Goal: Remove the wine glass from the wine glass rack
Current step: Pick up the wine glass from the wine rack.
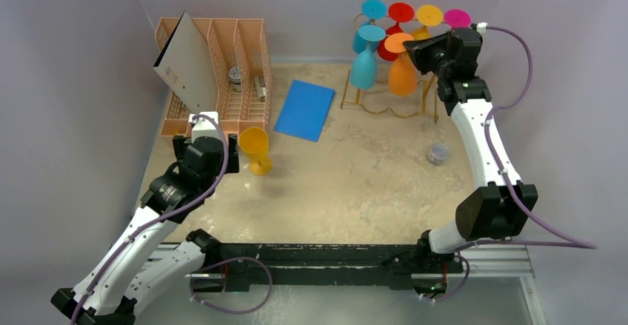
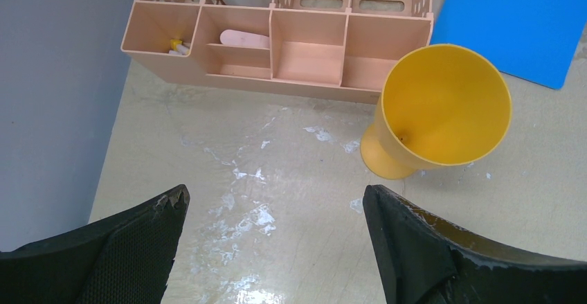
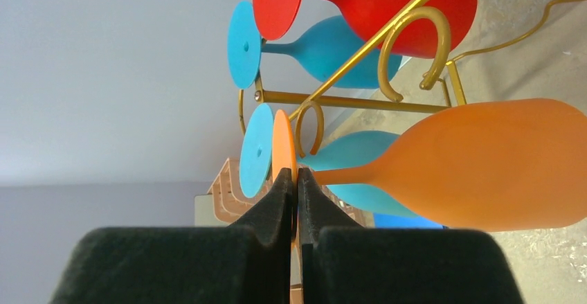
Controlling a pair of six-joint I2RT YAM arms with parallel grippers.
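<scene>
The gold wire wine glass rack [image 1: 389,110] stands at the back right with several coloured plastic glasses hanging upside down from it. My right gripper [image 1: 415,51] is shut on the round foot of the orange wine glass [image 1: 402,73]. In the right wrist view the fingertips [image 3: 280,186] pinch the orange foot [image 3: 284,145] edge-on, with the orange bowl [image 3: 484,162] to the right beside the rack's looped rail [image 3: 408,41]. My left gripper [image 2: 275,203] is open and empty above the table, beside a yellow glass [image 2: 443,106] standing upright [image 1: 255,149].
A peach slotted file organizer [image 1: 222,73] holding a grey board stands at the back left. A blue sheet [image 1: 305,109] lies mid-table. A small grey cup [image 1: 438,153] sits near the right arm. Blue [image 3: 325,48] and red [image 3: 387,3] glasses hang close by.
</scene>
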